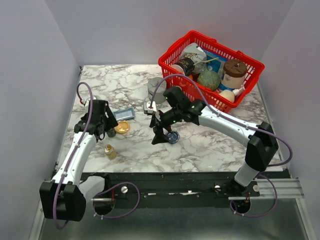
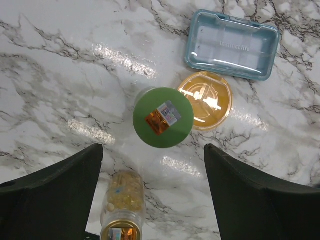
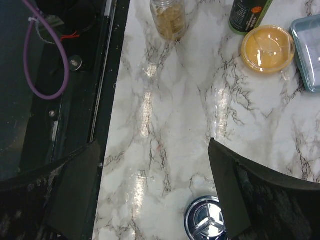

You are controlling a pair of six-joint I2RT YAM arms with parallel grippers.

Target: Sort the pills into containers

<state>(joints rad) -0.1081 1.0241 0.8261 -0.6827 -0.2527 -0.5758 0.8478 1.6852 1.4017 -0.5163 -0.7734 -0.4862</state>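
Observation:
The orange container [image 1: 122, 127] [image 2: 205, 100] [image 3: 267, 48] lies on the marble left of centre. The dark blue container [image 1: 173, 136] [image 3: 207, 220] with a shiny three-spoke centre sits near the middle. Yellow pills fill a small glass bottle [image 1: 110, 151] [image 2: 122, 205] [image 3: 170, 17] with a gold cap. A green-capped dark bottle [image 1: 111, 132] [image 2: 163, 118] [image 3: 247, 15] stands beside the orange dish. My left gripper [image 1: 106, 129] [image 2: 152, 152] hangs open above the green cap and the glass bottle, holding nothing. My right gripper [image 1: 160, 132] [image 3: 153, 145] is open just left of the blue dish, with bare marble between its fingers.
A pale blue pill organiser box [image 1: 124, 114] [image 2: 232, 45] [image 3: 307, 50] lies behind the orange dish. A red wire basket [image 1: 248, 82] full of items stands at the back right. A grey round block [image 1: 157, 89] and a small white item [image 1: 150, 106] sit behind the right gripper. The table's near edge [image 3: 112, 100] runs beside it.

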